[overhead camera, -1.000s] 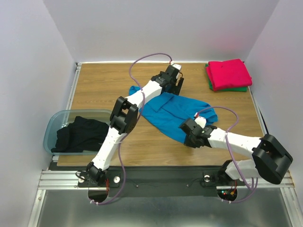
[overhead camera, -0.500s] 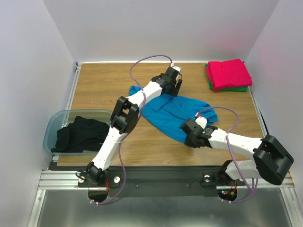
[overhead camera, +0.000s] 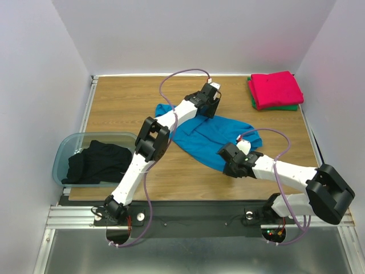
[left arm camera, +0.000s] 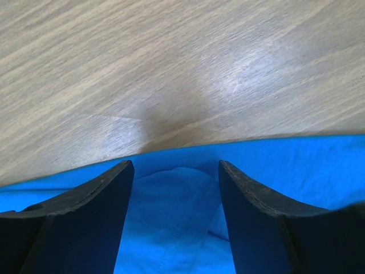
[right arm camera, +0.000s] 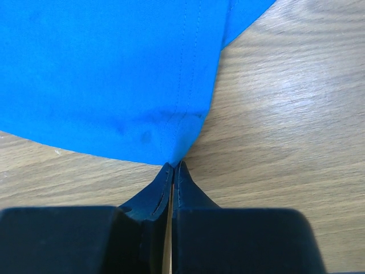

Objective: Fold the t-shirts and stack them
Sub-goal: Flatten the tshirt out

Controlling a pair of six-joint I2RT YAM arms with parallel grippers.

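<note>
Down at the near edge of the bright blue t-shirt [overhead camera: 211, 134], the right gripper [right arm camera: 173, 166] has its jaws pressed tight together, pinching a stitched hem corner so the cloth puckers toward the tips. Over at the shirt's far edge the left gripper [left arm camera: 174, 165] is spread apart. Its black fingers [left arm camera: 97, 194] sit low over the fabric with a soft raised fold in the gap between them, right where the cloth meets bare wood. Honestly can't tell if they're actually pressing on it.

The shirt itself lies loosely spread and rumpled mid-table, smooth knit with visible seam lines. The table [overhead camera: 120, 103] is light wood grain with a slight sheen.

Far right corner: the red-pink shirt [overhead camera: 276, 88] is folded into a neat square on top of the folded green shirt [overhead camera: 285, 107], which only peeks out along the edge.

At the left edge there's a rounded translucent blue-grey bin [overhead camera: 57, 162] with the black shirt [overhead camera: 94, 162] bunched up inside.
</note>
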